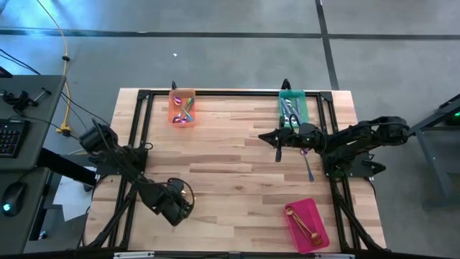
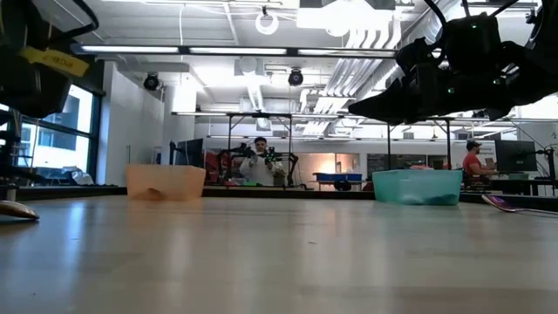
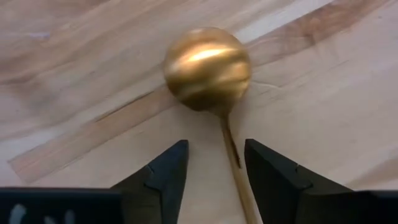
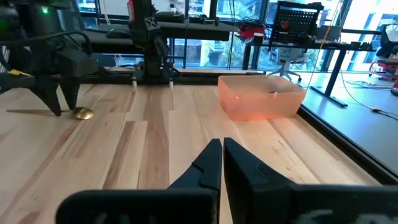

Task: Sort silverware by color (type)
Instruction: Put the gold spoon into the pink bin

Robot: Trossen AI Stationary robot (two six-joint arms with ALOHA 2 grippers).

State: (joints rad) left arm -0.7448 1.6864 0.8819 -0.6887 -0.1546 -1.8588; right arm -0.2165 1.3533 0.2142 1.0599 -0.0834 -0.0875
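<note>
One gold spoon [image 3: 208, 68] lies flat on the wood near the table's near-left part. My left gripper [image 3: 216, 146] is open, pointing down, with a finger on each side of the spoon's thin handle [image 3: 231, 152], just behind the round bowl. From across the table the same gripper [image 4: 57, 93] and gold spoon [image 4: 84, 113] show in the right wrist view. My right gripper [image 4: 222, 152] is shut and empty, held level above the table's right half [image 1: 262, 135]. A purplish spoon [image 1: 307, 167] lies on the table below the right arm.
The orange tray [image 1: 182, 108] at the far edge holds iridescent spoons. The green tray [image 1: 292, 108], far right, holds silver ones, and the pink tray [image 1: 305, 223], near right, holds gold ones. Bare wood spans the table's middle. People sit in the room behind.
</note>
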